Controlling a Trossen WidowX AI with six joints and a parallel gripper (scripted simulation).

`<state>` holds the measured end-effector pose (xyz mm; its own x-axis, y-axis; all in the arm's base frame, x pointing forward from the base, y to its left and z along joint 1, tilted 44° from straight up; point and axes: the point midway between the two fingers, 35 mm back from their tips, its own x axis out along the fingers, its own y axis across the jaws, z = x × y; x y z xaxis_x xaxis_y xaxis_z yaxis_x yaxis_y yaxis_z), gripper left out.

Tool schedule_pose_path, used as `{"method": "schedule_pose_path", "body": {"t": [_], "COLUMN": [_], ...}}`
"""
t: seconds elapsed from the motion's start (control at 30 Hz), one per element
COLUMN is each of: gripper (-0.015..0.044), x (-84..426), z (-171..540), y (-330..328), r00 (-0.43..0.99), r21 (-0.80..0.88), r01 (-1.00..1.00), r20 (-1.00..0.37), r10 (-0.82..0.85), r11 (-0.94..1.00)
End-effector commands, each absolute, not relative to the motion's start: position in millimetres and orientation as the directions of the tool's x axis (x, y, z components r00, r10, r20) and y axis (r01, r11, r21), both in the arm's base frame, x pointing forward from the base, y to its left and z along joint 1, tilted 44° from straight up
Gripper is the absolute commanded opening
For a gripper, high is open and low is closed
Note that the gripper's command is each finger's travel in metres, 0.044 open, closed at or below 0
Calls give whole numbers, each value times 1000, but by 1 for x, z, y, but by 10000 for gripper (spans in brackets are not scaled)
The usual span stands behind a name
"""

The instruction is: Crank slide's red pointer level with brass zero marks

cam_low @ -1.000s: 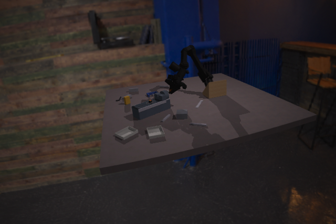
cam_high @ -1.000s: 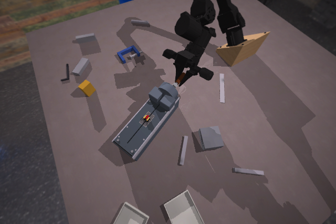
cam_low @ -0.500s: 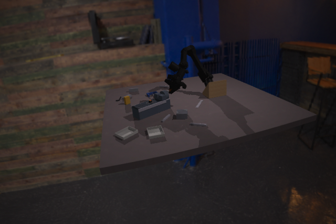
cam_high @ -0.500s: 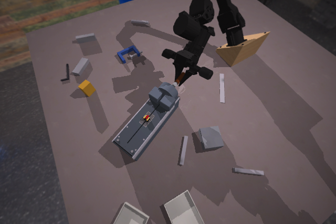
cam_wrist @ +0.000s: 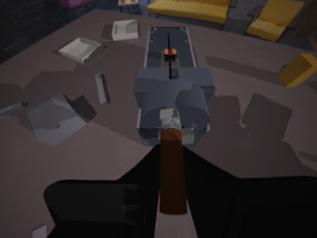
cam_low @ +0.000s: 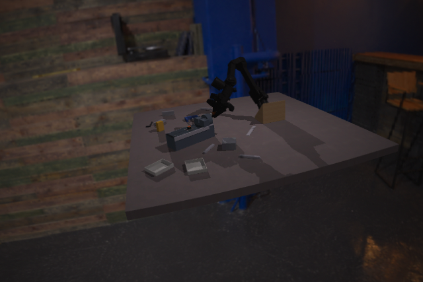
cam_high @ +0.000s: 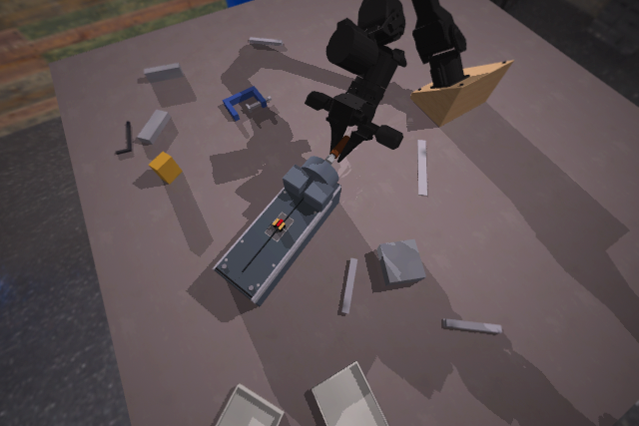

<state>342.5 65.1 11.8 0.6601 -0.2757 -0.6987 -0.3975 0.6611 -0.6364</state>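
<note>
The claw (cam_high: 339, 158) (cam_low: 215, 115) (cam_wrist: 168, 148) is closed on the crank's brown handle (cam_high: 340, 145) (cam_low: 213, 113) (cam_wrist: 172, 174), with one finger on each side of it. A pale metal piece joins the handle to the rounded grey housing (cam_high: 320, 170) (cam_low: 205, 119) (cam_wrist: 173, 101), just ahead of the claw. The machine (cam_high: 268, 250) (cam_low: 191, 137) (cam_wrist: 169, 39) stretches away beyond that housing, its long dark top split by a thin slot. On the slot, farther from the claw than the housing, sits the red pointer (cam_high: 280, 222) (cam_low: 188, 127) (cam_wrist: 170, 53), right by the brass marks; whether it is exactly level with them I cannot tell.

Two shallow pale trays stand on the worktop (cam_high: 521, 276) (cam_low: 307, 149) (cam_wrist: 119, 159), beyond the grey block (cam_high: 401, 261) (cam_low: 229, 143) (cam_wrist: 55, 119) as seen from the claw. The first tray (cam_high: 346, 395) (cam_low: 195, 166) (cam_wrist: 81, 50) and the second tray (cam_high: 250, 408) (cam_low: 158, 167) (cam_wrist: 125, 30) both have open tops and hold nothing that I can see, though the view from above cuts off part of each. The yellow block (cam_high: 165, 167) (cam_low: 159, 125) (cam_wrist: 297, 70) lies well apart from the claw, on the other side of the machine from the grey block. The blue clamp (cam_high: 240, 97) (cam_low: 190, 117) is on that same side, nearer the claw than the yellow block.
</note>
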Motion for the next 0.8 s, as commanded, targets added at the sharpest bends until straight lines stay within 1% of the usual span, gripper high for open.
{"method": "schedule_pose_path", "body": {"t": [0.0,0.77], "gripper": [0,0], "x": [346,348], "z": [19,22], "y": [61,56], "r00": [670,670], "r21": [-647,-647], "r01": [-376,-376], "r20": [-685,-684], "r10": [-287,-288], "r11": [663,663]}}
